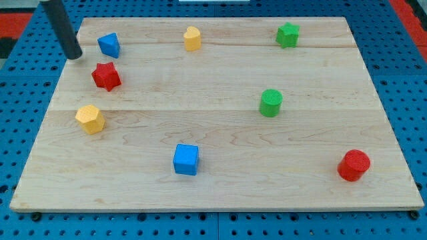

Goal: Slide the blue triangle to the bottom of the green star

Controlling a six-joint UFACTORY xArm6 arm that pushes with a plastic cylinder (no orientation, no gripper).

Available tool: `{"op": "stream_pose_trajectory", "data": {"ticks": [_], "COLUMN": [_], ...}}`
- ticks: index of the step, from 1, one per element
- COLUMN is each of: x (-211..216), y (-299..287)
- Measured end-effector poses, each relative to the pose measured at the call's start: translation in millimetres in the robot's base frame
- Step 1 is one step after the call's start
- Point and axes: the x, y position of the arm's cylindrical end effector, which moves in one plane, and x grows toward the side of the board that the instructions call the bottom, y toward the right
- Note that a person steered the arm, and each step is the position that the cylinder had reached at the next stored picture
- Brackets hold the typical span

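Where rod ends at frame's upper left, tip sits just left of blue triangle; no fingers on rig. Green star upper right, well apart. Pale wooden desk on blue pegboard.

Rod: upper length cut off by view's top edge. Board: bottom-right corner sits just inside view's right edge. Nothing else I see is hidden.
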Motion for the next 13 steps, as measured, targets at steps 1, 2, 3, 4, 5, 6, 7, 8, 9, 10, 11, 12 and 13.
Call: {"op": "stream_pose_trajectory", "data": {"ticks": [1, 2, 3, 4, 5, 6, 7, 8, 9, 10, 11, 12, 13], "x": [-5.7, -8.7, -32.3, -43.0, -18.6, -14.5, -27.1, -27.6, -18.5, -5.1, -1.8, -1.8, -11.4], "y": [32.0, 58.6, 33.8, 33.1, 79.9, 107.7, 98.7, 97.3, 132.5, 177.4, 208.7, 238.6, 238.9]}}
